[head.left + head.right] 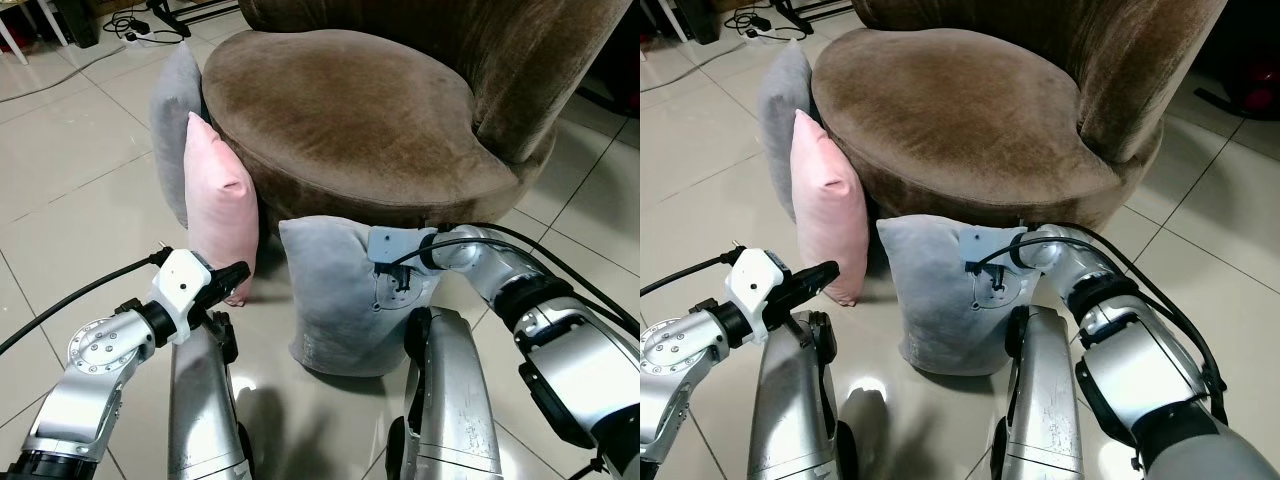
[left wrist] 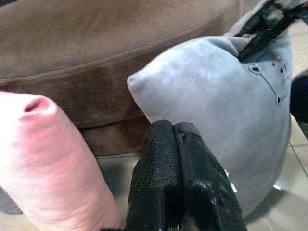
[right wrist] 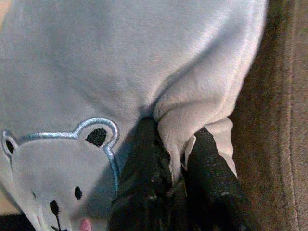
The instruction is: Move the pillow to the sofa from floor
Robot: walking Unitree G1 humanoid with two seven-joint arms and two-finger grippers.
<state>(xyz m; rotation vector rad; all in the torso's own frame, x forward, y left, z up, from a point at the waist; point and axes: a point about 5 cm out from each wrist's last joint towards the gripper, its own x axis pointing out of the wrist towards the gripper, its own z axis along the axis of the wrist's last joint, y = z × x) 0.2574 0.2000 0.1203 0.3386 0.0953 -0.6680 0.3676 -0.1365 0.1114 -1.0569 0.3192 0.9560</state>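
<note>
While the grey pillow point(image 1: 335, 300) stands upright on the tiled floor point(image 1: 80, 200), leaning against the front base of the brown sofa point(image 1: 340, 110), my right gripper point(image 3: 175, 163) pinches a fold of fabric at its upper corner nearest the sofa, the fingers pressed onto the cloth beside the embroidered bear face; the pillow's long axis runs roughly vertical, and the seat lies directly above and beyond the grip, so I judge the coming move to be a lift up and forward over the seat's front edge; my left gripper point(image 2: 175, 178), fingers pressed together and holding nothing, hovers just beside the pillow's opposite side, near a pink pillow point(image 1: 220, 205) that stands against the sofa's left flank with another grey cushion point(image 1: 175, 110) behind it; the floor is glossy pale tile; cables point(image 1: 135, 30) lie at the room's far edge.
</note>
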